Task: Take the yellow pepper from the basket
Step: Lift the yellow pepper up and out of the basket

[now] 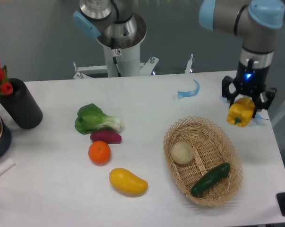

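Above the oval wicker basket, black gripper fingers clench a glossy, lobed yellow pepper in midair

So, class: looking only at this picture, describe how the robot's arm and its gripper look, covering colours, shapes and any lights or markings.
The arm is built of silver-grey metal tubes with rounded joints capped in light blue plastic. A grey cylindrical wrist section runs down to a small black two-finger gripper, and a blue light glows on the gripper's body just above the fingers. No loose cables or readable markings show on the arm.
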You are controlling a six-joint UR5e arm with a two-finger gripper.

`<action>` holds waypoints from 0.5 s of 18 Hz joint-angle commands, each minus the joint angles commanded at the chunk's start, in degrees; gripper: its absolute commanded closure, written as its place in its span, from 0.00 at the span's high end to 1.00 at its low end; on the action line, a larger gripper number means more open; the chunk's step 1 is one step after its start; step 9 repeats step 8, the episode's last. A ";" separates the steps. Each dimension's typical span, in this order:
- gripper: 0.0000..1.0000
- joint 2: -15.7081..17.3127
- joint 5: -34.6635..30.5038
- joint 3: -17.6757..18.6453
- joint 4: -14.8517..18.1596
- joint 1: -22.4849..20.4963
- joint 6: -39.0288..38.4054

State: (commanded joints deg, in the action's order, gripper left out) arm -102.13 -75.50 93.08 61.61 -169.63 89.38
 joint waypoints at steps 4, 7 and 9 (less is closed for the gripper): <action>0.18 0.09 -0.18 0.00 -0.09 -0.44 0.09; 0.18 0.00 -0.09 -0.61 0.09 -0.79 0.09; 0.18 0.00 -0.09 -0.70 0.00 -0.79 0.09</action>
